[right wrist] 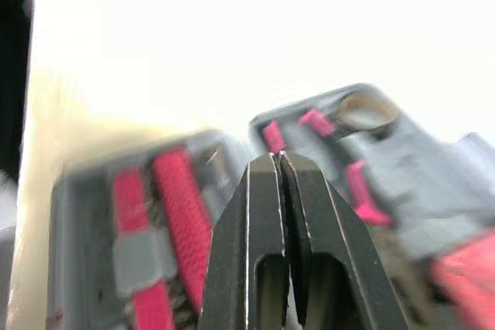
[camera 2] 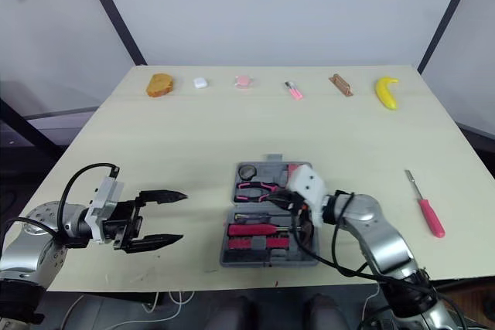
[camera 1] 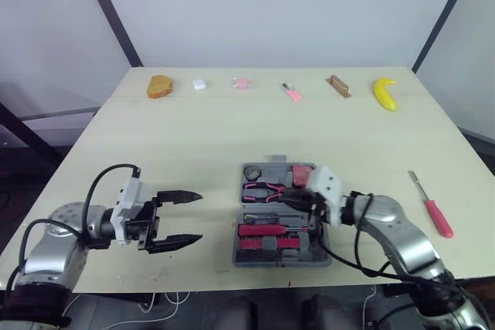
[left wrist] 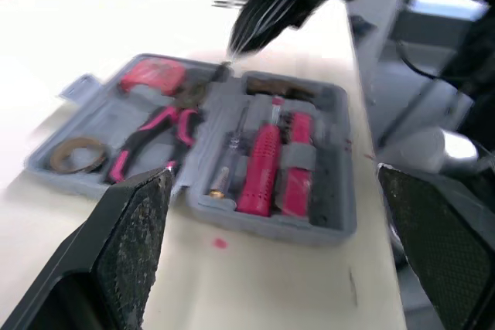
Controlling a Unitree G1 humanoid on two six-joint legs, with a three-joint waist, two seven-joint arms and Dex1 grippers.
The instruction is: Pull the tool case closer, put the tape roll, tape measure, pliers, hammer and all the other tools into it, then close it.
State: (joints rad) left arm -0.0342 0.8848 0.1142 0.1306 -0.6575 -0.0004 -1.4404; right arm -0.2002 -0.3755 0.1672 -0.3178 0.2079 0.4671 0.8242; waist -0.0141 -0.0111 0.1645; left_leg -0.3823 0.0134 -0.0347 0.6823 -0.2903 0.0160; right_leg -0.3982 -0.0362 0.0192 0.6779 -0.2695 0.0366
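A grey tool case (camera 1: 278,263) lies open near the table's front edge. Its far half holds a tape roll (camera 1: 252,171), pink-handled pliers (camera 1: 263,189) and a red tape measure (camera 1: 301,175). In the near half a pink-handled hammer (camera 1: 261,230) lies among other tools. My right gripper (camera 1: 288,200) hovers over the middle of the case, shut with nothing between its fingers (right wrist: 263,191). My left gripper (camera 1: 193,218) stands open to the left of the case, pointing at it. A pink-handled screwdriver (camera 1: 435,208) lies on the table, right of the case.
Along the far edge of the table sit a brown bread-like piece (camera 1: 159,86), a small white object (camera 1: 199,83), a pink object (camera 1: 241,82), a pink pen (camera 1: 291,92), a brown block (camera 1: 338,86) and a banana (camera 1: 384,93).
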